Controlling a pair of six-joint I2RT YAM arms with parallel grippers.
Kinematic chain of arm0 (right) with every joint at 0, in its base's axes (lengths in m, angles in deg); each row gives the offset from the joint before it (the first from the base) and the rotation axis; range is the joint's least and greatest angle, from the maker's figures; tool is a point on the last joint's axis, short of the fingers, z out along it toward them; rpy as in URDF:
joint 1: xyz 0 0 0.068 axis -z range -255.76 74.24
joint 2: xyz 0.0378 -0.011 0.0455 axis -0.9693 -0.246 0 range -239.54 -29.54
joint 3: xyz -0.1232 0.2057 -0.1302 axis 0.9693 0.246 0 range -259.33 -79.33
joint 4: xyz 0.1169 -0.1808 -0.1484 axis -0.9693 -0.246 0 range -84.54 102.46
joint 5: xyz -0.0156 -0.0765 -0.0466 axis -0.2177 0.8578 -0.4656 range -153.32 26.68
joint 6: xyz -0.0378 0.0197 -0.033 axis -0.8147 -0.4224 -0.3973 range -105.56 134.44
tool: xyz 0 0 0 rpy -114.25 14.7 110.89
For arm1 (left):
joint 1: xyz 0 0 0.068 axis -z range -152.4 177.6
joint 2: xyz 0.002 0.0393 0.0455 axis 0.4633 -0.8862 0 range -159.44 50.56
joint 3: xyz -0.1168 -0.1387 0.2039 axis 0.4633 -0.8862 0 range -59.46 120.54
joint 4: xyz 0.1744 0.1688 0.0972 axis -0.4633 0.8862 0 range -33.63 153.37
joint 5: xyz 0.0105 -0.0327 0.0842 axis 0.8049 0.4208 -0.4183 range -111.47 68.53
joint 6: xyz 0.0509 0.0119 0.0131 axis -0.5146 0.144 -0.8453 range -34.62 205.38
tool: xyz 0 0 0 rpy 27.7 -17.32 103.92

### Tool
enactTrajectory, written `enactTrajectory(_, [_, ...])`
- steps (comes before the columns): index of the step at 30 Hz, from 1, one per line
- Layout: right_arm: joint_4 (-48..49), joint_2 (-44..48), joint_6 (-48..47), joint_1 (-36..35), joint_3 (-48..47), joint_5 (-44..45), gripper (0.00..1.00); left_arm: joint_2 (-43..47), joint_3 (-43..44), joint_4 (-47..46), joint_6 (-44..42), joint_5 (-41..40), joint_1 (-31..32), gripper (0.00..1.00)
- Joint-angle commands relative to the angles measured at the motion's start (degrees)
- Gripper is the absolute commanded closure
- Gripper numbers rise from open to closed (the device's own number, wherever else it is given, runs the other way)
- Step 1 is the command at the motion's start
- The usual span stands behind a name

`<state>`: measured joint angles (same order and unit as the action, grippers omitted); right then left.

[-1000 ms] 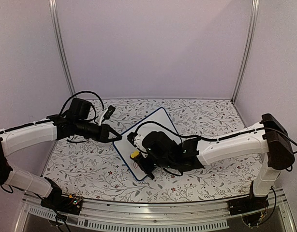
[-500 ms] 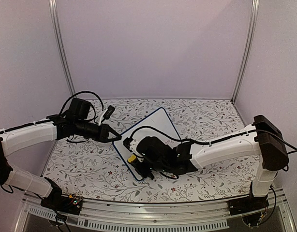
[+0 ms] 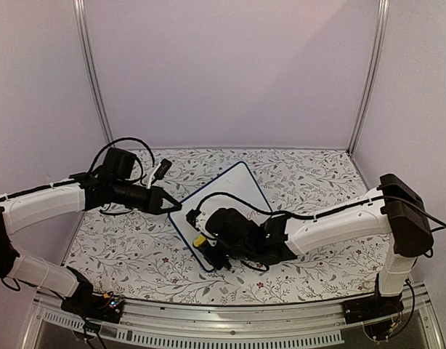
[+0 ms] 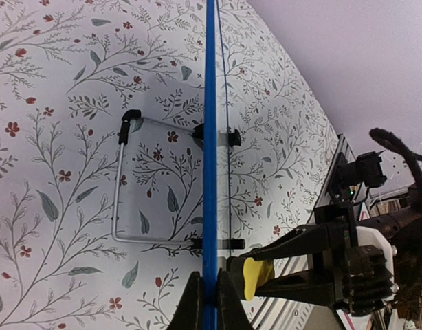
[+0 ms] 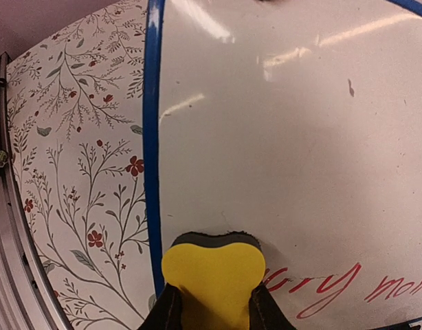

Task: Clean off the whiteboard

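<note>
Now, whiteboard: the small white rectangular whiteboard (image 3: 237,190) with a thin blue frame sits mid-table on the floral-print tablecloth (image 3: 121,247). It is turned at an angle and appears tipped up, with a bent wire stand (image 4: 121,185) behind it.
Left gripper: the left gripper (image 4: 209,292) is closed tight, pinching the blue frame at the board's left corner.
Right gripper: the right gripper (image 5: 211,306) is clamped on a yellow foam eraser block (image 5: 212,275), which presses on the board face just inside its near-left edge.
Remaining marks: red handwriting (image 5: 321,285) lies just right of the eraser, not yet wiped.
Edge risk: the eraser is right beside the frame, so a stroke leftward could catch on the frame or run off onto the cloth.
Pressure risk: a hard push on the tipped board could pivot it out of the left pinch or fold the stand.
Grip risk: the eraser is held by one narrow end, and sideways drag may twist it so that it smears the ink instead of clearing it.
</note>
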<state>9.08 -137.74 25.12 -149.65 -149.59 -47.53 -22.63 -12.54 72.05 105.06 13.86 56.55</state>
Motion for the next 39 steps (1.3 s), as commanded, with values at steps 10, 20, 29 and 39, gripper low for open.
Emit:
enactTrajectory(10, [-2.03, -1.98, 1.80, -0.72, 3.06, -0.68, 0.80, 0.18, -0.42, -2.10, -0.52, 1.84, -0.84, 1.00])
enactTrajectory(20, [-2.78, -2.23, 2.62, -1.00, 4.17, -0.01, 0.80, 0.42, -0.48, -2.22, -0.52, 1.93, -0.90, 1.00])
enactTrajectory(29, [-2.91, -1.75, 3.36, -1.08, 5.52, 0.19, 0.80, 0.41, -0.45, -2.21, -0.46, 1.93, -0.89, 1.00])
enactTrajectory(39, [-3.22, -0.68, 3.89, -1.08, 7.11, 0.47, 0.80, 0.51, -0.51, -2.21, -0.51, 1.83, -0.88, 1.00])
